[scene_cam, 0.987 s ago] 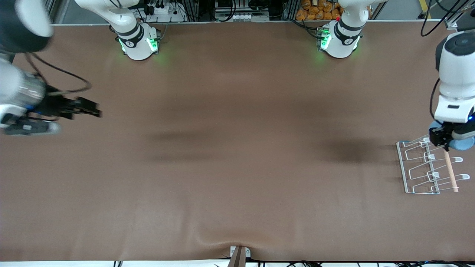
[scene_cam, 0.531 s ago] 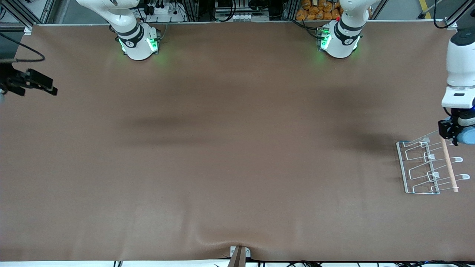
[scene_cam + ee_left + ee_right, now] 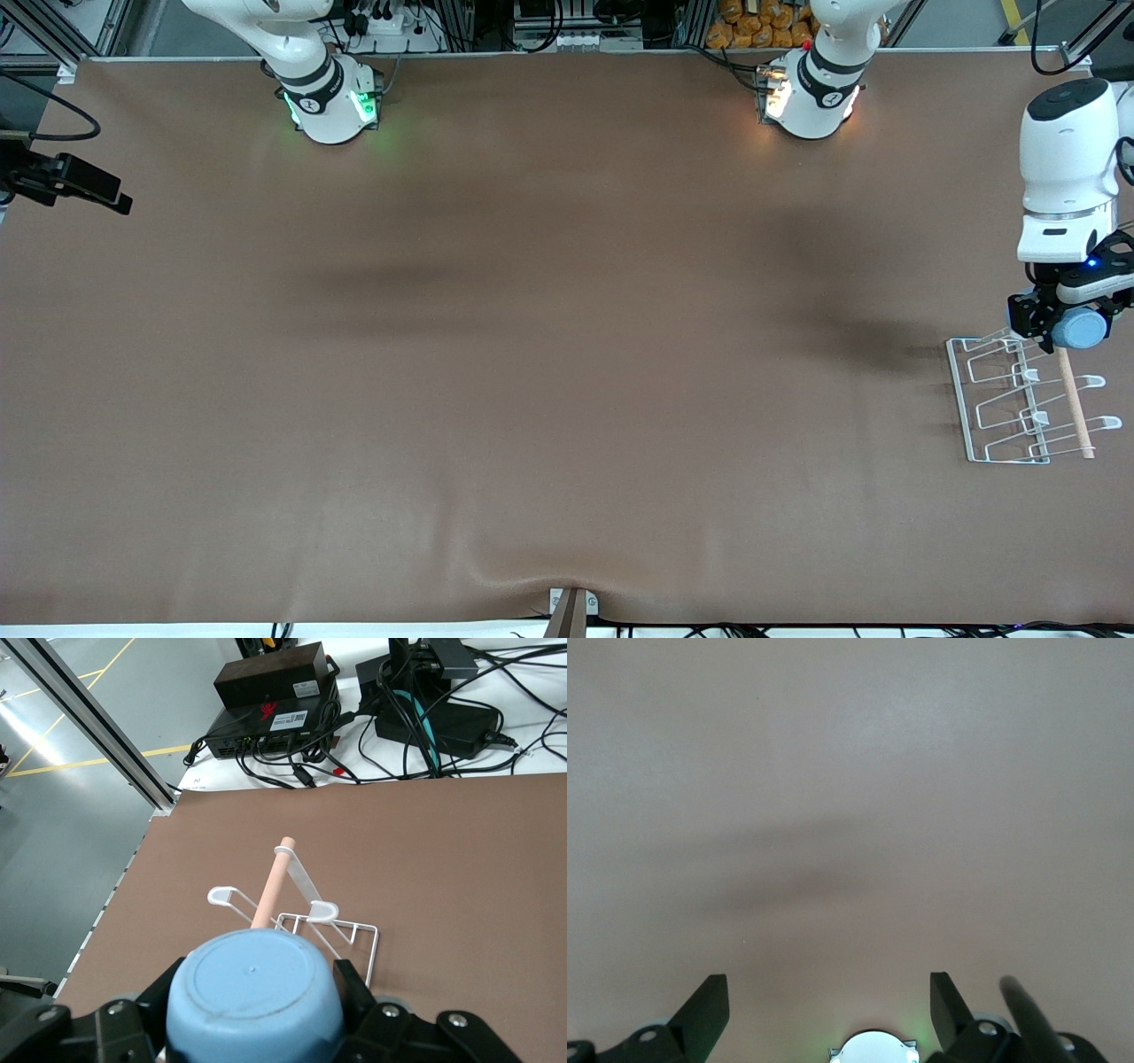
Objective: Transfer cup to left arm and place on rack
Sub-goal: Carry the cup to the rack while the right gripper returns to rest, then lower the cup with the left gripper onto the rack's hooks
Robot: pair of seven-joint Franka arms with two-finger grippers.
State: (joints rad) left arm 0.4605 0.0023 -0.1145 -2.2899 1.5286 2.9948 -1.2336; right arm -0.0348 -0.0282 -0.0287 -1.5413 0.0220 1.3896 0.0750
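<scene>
The cup (image 3: 1079, 330) is clamped, base outward, in the left gripper (image 3: 1054, 326) over the rack (image 3: 1005, 403); it is best lowered squarely onto a loop; the right gripper (image 3: 84, 184), wide open and empty, waits.

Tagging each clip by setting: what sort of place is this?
Most likely a robotics lab or test workshop: two arm bases bolted along a brown-covered table, power boxes and tangled cables on a white tabletop at its edge, and aluminium framing beside it.
</scene>
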